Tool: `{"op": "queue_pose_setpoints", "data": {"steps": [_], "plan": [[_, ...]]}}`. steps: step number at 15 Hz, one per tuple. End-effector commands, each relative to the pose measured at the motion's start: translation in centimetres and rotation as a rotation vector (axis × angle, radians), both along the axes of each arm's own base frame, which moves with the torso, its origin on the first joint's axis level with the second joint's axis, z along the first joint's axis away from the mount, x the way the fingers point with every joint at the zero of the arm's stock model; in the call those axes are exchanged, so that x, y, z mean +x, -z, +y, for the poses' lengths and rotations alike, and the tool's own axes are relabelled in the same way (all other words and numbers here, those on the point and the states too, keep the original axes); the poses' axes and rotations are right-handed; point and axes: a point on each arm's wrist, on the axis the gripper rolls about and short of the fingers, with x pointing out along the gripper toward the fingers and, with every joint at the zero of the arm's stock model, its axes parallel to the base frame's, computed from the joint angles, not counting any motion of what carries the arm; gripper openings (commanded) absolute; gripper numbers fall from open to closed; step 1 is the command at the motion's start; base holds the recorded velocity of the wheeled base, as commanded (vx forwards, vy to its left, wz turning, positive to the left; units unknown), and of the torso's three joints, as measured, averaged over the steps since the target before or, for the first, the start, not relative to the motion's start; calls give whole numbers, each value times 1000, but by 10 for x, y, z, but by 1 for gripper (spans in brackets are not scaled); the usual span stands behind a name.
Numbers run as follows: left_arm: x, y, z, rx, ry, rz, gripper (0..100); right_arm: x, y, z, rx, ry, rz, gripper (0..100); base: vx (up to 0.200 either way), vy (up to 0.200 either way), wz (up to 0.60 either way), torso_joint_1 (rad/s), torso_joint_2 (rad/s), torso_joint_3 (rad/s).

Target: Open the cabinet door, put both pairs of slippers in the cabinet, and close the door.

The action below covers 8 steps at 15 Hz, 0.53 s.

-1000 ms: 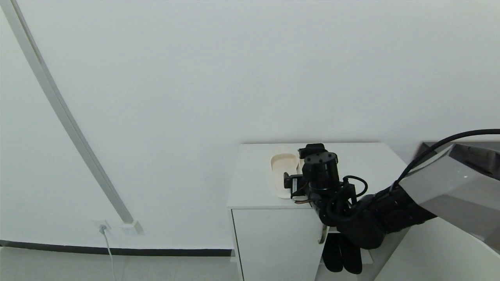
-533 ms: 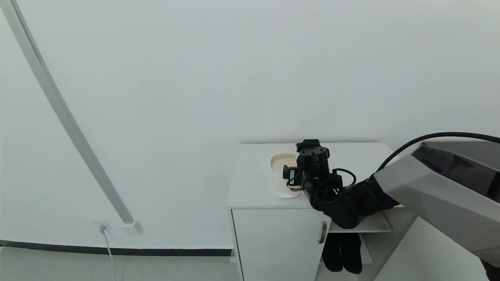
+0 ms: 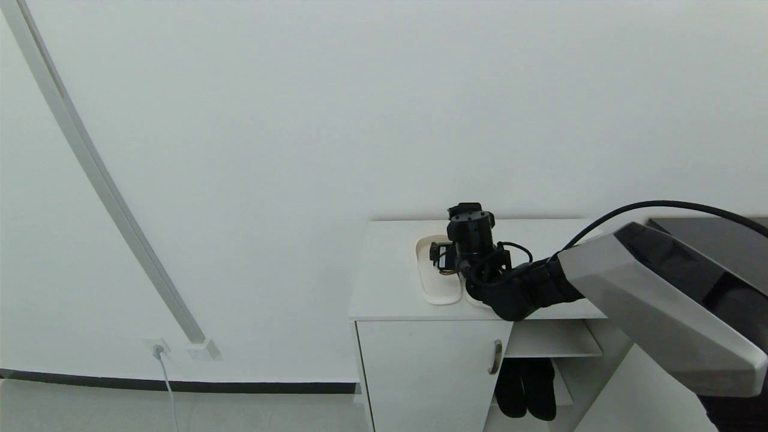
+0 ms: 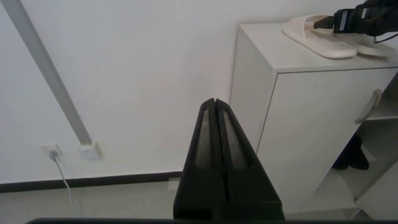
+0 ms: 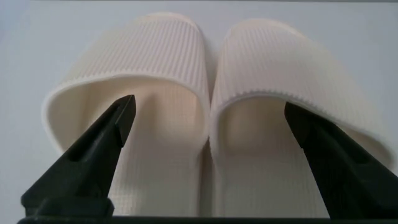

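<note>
A pair of cream slippers [image 3: 436, 287] lies side by side on top of the white cabinet [image 3: 420, 372]. My right gripper [image 3: 465, 211] hovers low over them, open, its fingers [image 5: 93, 162] reaching into the strap openings of the cream slippers [image 5: 186, 81], one in each, without touching. A black pair of slippers [image 3: 528, 389] stands on the cabinet's bottom shelf, in the open right half. The left door with its handle [image 3: 497, 357] is closed. My left gripper [image 4: 214, 104] is shut on nothing, held low to the left of the cabinet [image 4: 298, 124], with the cream slippers [image 4: 329, 40] far off.
The open right door panel [image 3: 630, 390] juts out at the lower right. A middle shelf [image 3: 549, 342] sits above the black pair. A wall socket with a cable [image 3: 157, 349] and a slanted wall conduit [image 3: 90, 162] are to the left.
My right arm has pushed forward from the cabinet's front edge over the top, bringing the open gripper above the cream slippers. The left gripper and both pairs have not moved.
</note>
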Motion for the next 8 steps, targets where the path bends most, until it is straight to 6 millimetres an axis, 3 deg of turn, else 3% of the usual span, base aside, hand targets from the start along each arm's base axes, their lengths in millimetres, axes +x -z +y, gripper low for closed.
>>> {"op": "queue_pose_setpoints", "data": {"steps": [1,2,8], "plan": [[0,0,0,0,0,1,0,8,8,2,-2,6,-2,100,0,0,0,0,0,0],[0,0,0,0,0,1,0,9,10,2,-10,6,-2,0,0,0,0,0,0,0],[0,0,0,-1,-7,1,0,8,7,2,-8,7,-9,0,0,0,0,0,0,0]]}}
